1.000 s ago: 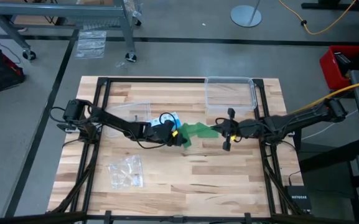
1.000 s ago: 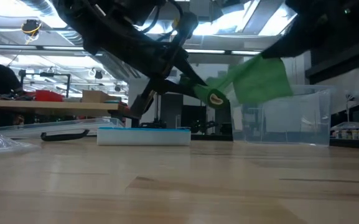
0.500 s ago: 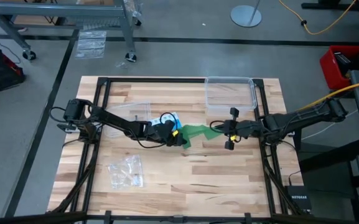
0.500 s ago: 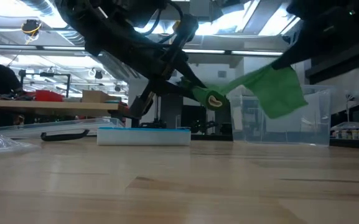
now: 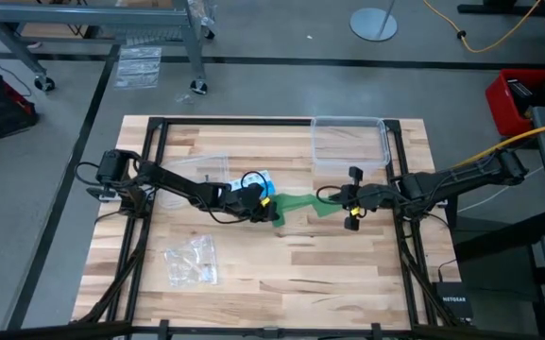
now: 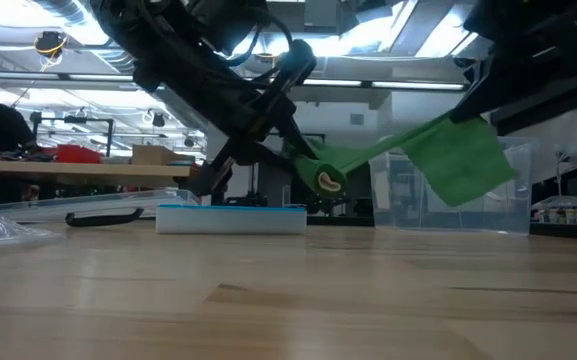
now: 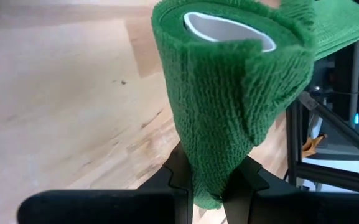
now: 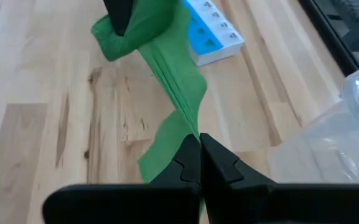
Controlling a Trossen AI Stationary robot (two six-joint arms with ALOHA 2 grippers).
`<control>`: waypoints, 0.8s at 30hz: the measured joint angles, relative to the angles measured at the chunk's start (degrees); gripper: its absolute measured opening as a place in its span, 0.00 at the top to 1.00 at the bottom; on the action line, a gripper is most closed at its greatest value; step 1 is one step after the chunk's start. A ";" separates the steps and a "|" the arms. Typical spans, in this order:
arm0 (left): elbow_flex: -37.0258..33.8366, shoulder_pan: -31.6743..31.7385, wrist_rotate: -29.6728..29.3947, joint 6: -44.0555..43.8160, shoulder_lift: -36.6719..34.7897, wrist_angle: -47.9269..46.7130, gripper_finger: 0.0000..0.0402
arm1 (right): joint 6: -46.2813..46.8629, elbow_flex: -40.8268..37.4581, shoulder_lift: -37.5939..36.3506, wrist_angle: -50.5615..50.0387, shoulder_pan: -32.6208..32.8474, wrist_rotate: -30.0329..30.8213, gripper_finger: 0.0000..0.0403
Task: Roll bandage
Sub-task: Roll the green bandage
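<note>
- Locate the left gripper (image 5: 274,210) near the middle of the table (image 5: 291,274), raised above the wood. Its fingers (image 7: 178,176) pinch the rolled end of the bandage (image 5: 296,202); in the left wrist view you see the green roll wound on a pale core, standing between the two dark fingers.
- Locate the right gripper (image 5: 340,200) just to the right of the table's middle, facing the left gripper. Its fingers (image 8: 188,160) are pressed together on the free end of the bandage, and a loose flap hangs below the grip.
- Note that the bandage spans the gap between the two grippers. In the low view it runs from the roll (image 6: 323,178) up to the wide green flap, clear of the table surface. In the right wrist view the strip is gathered narrow along its middle.
- Observe the blue and white pill organizer (image 5: 256,179) lying on the table just behind the left gripper.
- Observe the clear plastic box (image 5: 350,142) at the far edge of the table, behind the right gripper.
- Observe the small clear plastic bag (image 5: 192,260) on the near left part of the table, well apart from both grippers.
</note>
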 joint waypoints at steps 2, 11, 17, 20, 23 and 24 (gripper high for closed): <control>0.00 0.00 0.73 -0.61 0.00 -0.64 0.90 | 0.00 0.00 0.00 -0.63 -0.03 -0.34 1.00; 0.11 0.00 4.80 -2.10 -0.02 -4.19 0.90 | -0.24 0.00 -0.04 -2.00 -0.03 -0.86 1.00; -0.78 -0.19 10.76 -2.77 0.27 -10.70 0.91 | -0.29 0.02 -0.54 -7.49 -0.10 1.66 1.00; -0.24 -0.51 13.43 -2.83 0.11 -15.18 0.91 | 0.16 0.44 -0.73 -9.88 -0.03 3.63 1.00; -0.35 -0.85 13.27 -3.34 0.13 -15.40 0.91 | 0.45 0.85 -1.55 -8.90 -0.07 2.67 1.00; -0.45 -0.87 13.10 -2.95 0.17 -14.35 0.91 | 0.48 0.87 -1.94 -8.82 -0.04 2.21 1.00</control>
